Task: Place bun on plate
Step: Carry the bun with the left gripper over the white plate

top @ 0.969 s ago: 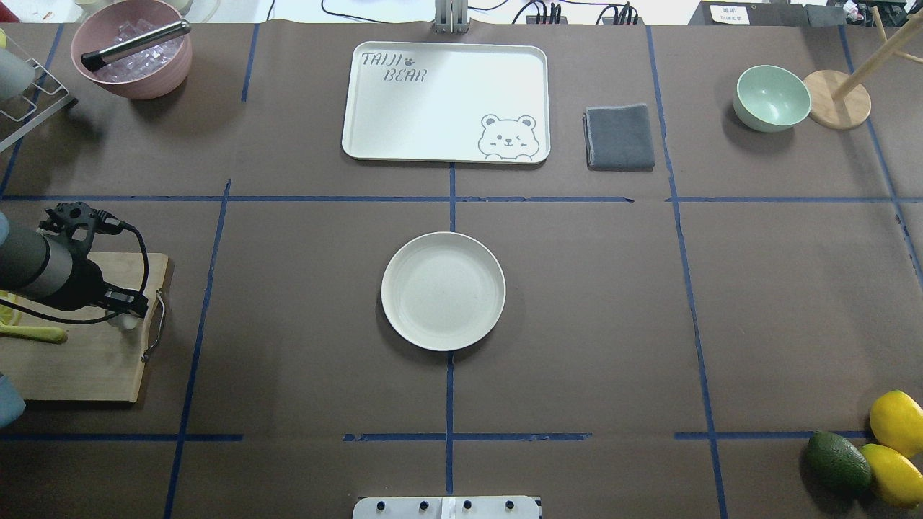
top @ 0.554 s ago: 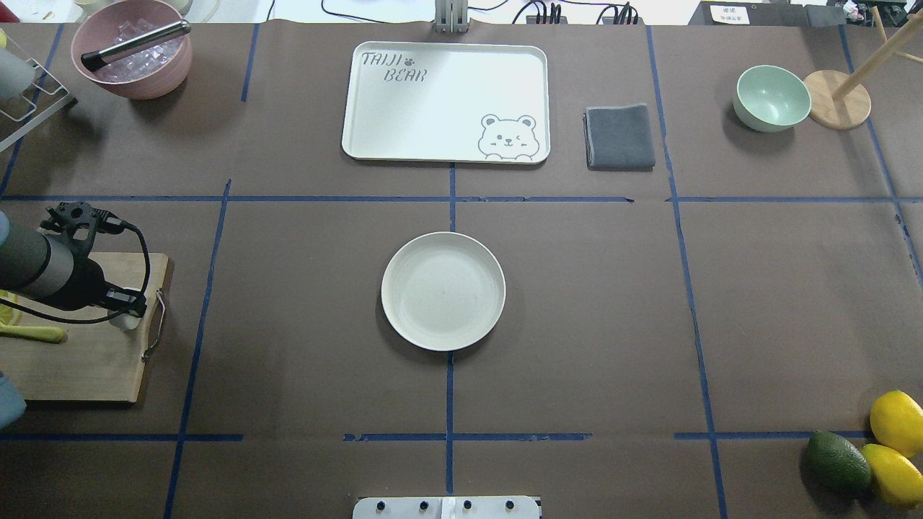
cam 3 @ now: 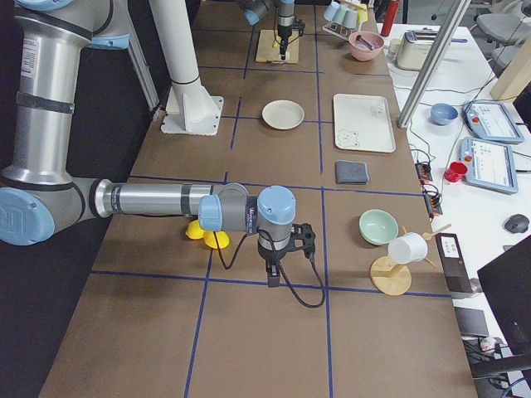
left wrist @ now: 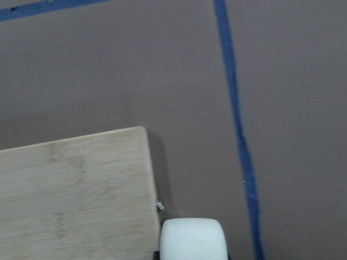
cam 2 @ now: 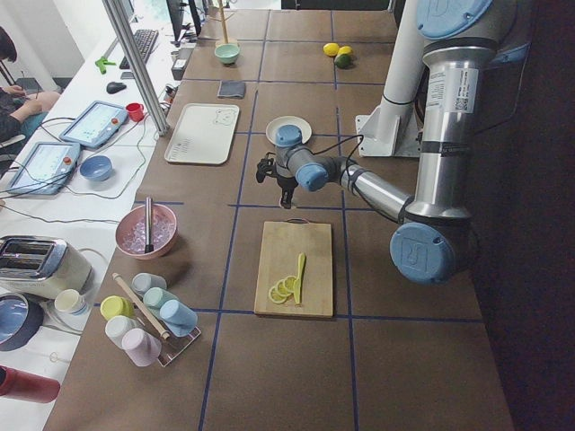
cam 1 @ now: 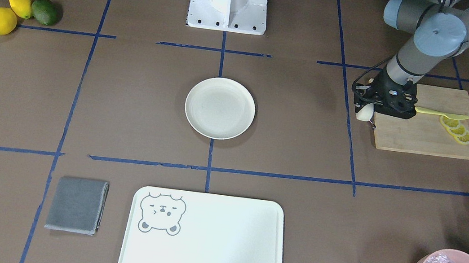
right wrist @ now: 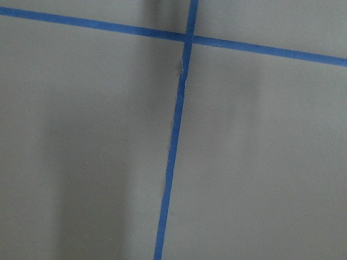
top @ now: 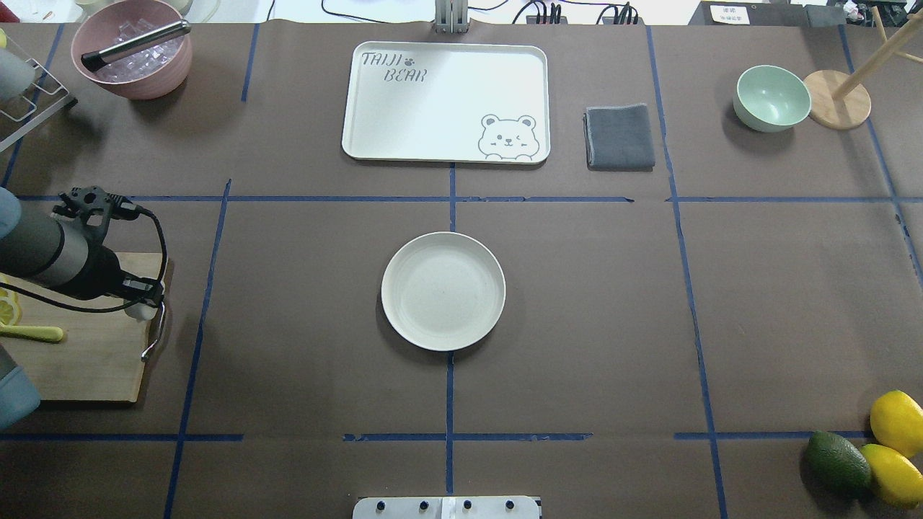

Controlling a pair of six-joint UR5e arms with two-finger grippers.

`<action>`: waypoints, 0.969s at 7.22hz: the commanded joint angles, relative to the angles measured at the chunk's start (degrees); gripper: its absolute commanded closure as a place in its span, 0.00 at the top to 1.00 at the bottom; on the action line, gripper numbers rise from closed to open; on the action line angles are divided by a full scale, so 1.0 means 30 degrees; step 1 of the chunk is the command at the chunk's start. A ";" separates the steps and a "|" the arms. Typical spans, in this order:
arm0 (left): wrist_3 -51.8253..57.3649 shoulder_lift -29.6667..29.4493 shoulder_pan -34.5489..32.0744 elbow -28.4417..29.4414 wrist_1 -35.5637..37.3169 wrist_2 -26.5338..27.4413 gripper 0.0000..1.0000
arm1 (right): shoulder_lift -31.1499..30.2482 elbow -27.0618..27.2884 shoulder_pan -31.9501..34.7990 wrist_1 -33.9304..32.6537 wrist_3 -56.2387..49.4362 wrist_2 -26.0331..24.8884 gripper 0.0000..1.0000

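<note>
The bun (top: 141, 312) is a small white roll held in my left gripper (top: 144, 305), which is shut on it just above the right edge of the wooden cutting board (top: 86, 360). The front-facing view shows the bun (cam 1: 364, 113) under the gripper (cam 1: 367, 110), and its top fills the lower edge of the left wrist view (left wrist: 191, 239). The cream plate (top: 443, 290) lies bare at the table's middle, far to the gripper's right. My right gripper (cam 3: 272, 270) shows only in the exterior right view, low over the table; I cannot tell whether it is open or closed.
Lemon slices (cam 1: 457, 128) and a yellow knife (cam 1: 440, 114) lie on the cutting board. At the far side are the bear-print tray (top: 445, 101), a grey cloth (top: 619, 137), a mint bowl (top: 771, 98) and a pink ice bowl (top: 132, 50). Lemons and an avocado (top: 837, 462) sit near right.
My left gripper has risen with the bun and shifted right and slightly toward the far side, from over the board to its right edge. The plate has not moved.
</note>
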 commanded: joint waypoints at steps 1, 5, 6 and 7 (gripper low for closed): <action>-0.4509 -0.4224 0.2784 0.0555 0.2623 0.0219 0.41 | -0.0001 -0.0019 0.0000 -0.0001 0.0000 0.0000 1.00; -0.8662 -1.1209 0.4586 0.6120 0.2720 0.2330 0.41 | 0.0029 -0.0107 -0.0029 -0.0001 0.0000 0.0000 1.00; -0.8954 -1.1682 0.4615 0.6359 0.2690 0.2330 0.41 | 0.0029 -0.0136 -0.0001 -0.0001 0.0000 0.0000 1.00; -0.9102 -1.2267 0.4761 0.6855 0.2690 0.2330 0.41 | 0.0029 -0.0136 -0.0029 -0.0001 0.0000 0.0000 1.00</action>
